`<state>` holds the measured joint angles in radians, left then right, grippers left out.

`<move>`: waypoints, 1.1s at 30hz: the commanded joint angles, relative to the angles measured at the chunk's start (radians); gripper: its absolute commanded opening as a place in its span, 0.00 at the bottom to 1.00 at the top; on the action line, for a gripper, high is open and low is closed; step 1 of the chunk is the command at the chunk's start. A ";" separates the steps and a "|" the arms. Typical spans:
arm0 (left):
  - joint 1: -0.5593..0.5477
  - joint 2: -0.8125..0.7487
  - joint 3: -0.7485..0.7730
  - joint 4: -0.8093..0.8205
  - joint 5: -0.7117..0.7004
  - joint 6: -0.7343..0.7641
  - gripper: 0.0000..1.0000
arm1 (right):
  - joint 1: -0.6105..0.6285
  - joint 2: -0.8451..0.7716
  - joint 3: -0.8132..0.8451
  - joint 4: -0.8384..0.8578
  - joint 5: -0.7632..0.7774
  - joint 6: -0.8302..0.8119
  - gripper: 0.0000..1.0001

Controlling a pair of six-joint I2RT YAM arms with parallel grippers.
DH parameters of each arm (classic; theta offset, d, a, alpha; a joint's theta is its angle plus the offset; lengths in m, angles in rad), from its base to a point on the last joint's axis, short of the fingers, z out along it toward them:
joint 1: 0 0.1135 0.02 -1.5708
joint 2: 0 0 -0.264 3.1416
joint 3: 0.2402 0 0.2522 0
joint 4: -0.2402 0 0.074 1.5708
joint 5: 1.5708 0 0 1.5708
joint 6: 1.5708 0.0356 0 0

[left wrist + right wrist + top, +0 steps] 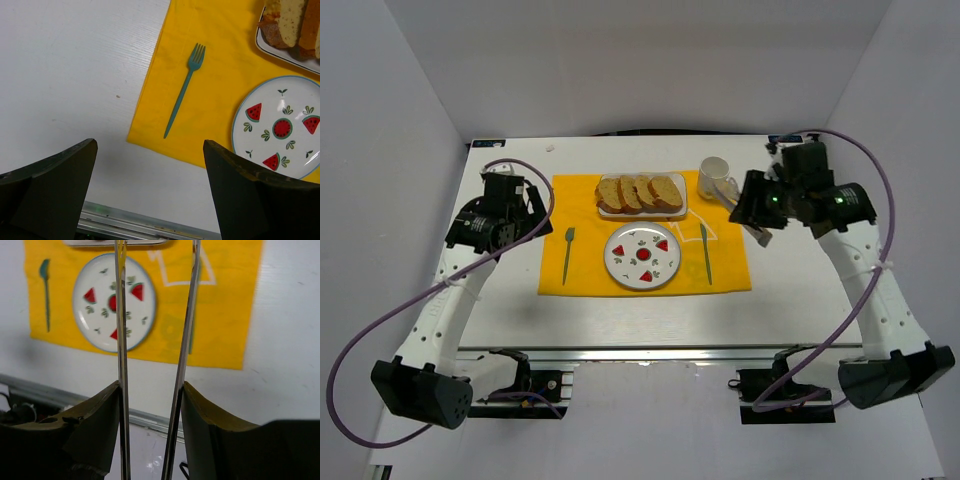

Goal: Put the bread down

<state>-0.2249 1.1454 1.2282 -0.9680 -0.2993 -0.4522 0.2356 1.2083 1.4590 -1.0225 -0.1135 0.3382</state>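
Several oval slices of tan bread [640, 193] with brown crusts stand in a row on a white rectangular tray [607, 212] at the back of a yellow mat [590, 280]. In the left wrist view the slices [290, 20] show at the top right. A round watermelon-pattern plate [630, 268] lies bare in front of the tray. My right gripper [752, 205] hovers right of the tray, shut on metal tongs [120, 315] whose two arms are spread apart and hold nothing. My left gripper [525, 203] is open and empty above the table, left of the mat.
A teal fork [567, 253] lies left of the plate and a teal knife [705, 252] lies right of it. A white mug [717, 178] stands at the mat's back right corner, close to my right gripper. A metal rail [140, 222] runs along the table's near edge.
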 commanded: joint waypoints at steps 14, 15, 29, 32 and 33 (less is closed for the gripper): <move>-0.002 -0.081 0.080 -0.115 -0.061 0.018 0.98 | 0.306 0.431 0.254 0.194 0.110 -0.123 0.52; -0.002 -0.082 0.079 -0.117 -0.061 0.017 0.98 | 0.306 0.445 0.261 0.199 0.109 -0.131 0.52; -0.002 -0.084 0.051 -0.121 -0.066 -0.003 0.98 | 0.306 0.606 0.330 0.243 0.130 -0.180 0.51; -0.002 -0.085 0.048 -0.123 -0.066 -0.003 0.98 | 0.306 0.620 0.328 0.251 0.129 -0.182 0.51; -0.002 -0.087 0.044 -0.123 -0.066 -0.002 0.98 | 0.306 0.623 0.328 0.252 0.129 -0.183 0.50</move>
<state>-0.2249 1.0832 1.2762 -1.0863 -0.3515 -0.4503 0.5426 1.8305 1.7466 -0.8162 0.0223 0.1730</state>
